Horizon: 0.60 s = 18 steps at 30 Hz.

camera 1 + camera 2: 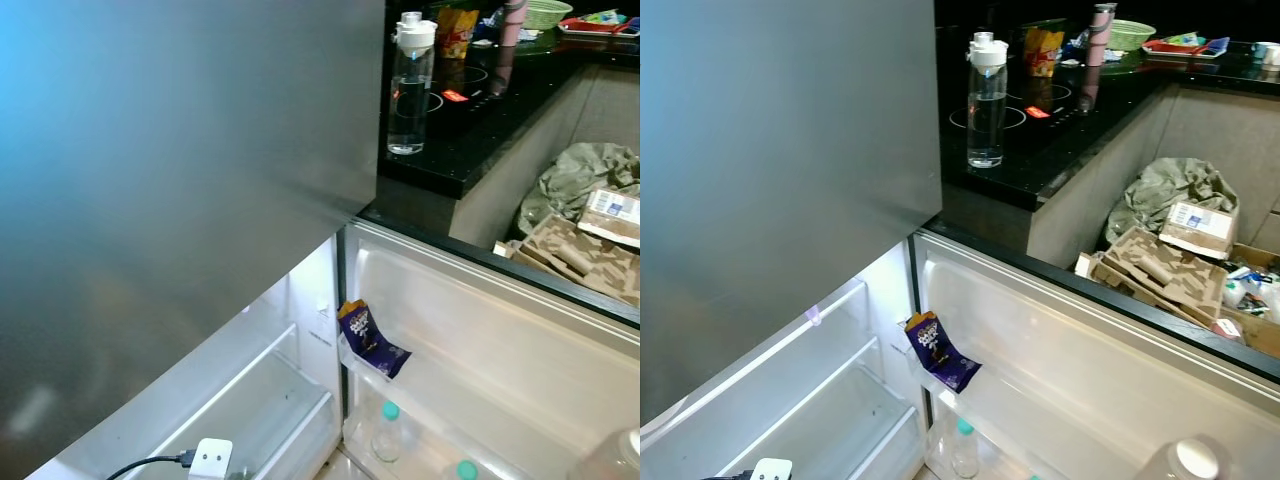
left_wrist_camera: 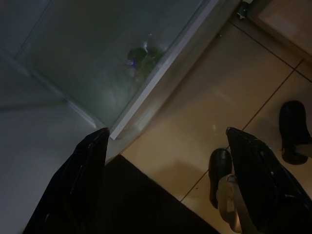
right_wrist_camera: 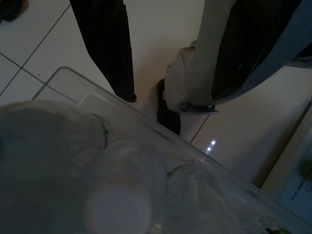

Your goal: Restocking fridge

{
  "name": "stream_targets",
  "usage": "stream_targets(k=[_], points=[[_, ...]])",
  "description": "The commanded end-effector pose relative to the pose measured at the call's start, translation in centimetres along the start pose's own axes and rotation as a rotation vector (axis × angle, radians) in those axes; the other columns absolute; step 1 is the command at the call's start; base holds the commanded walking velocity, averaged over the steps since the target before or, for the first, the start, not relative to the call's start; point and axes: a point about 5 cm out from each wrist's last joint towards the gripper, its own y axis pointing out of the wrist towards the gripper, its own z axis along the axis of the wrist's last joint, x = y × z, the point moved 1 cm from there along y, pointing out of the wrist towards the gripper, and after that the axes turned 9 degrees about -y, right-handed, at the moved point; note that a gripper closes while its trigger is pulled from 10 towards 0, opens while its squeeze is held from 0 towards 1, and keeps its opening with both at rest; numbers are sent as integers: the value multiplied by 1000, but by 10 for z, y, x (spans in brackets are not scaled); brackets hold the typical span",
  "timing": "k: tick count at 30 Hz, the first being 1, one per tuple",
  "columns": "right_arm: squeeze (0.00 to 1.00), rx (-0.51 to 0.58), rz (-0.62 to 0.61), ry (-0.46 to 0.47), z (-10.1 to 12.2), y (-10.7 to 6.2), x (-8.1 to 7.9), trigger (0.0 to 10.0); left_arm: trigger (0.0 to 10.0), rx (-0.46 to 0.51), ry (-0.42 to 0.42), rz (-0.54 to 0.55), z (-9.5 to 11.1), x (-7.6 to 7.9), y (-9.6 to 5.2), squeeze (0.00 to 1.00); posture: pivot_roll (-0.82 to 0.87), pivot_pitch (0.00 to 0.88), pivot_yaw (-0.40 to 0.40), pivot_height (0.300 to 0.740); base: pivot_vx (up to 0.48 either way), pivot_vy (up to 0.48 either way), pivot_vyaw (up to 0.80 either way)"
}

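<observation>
While the fridge stands with its lower door swung wide, both hands hang low over the floor.

The left hand is spread wide and empty above tan tiles; the right hand is likewise parted, grasping nothing, above a clear bin of bottles. At lower centre a purple packet leans in the door shelf; at upper right a water bottle stands near the black bench edge.
</observation>
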Motion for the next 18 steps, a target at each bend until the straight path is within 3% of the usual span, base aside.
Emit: stream_targets(k=[1,18], points=[[0,-36,-3,11,-9,-2,1,10000,10000,-22,9,6,-6,-2,-1,0,-89,137,42,721,0,0,0],[0,-30,-2,15,-7,-1,0,10000,10000,-10,7,-2,-1,0,0,0,-89,136,44,721,0,0,0]])
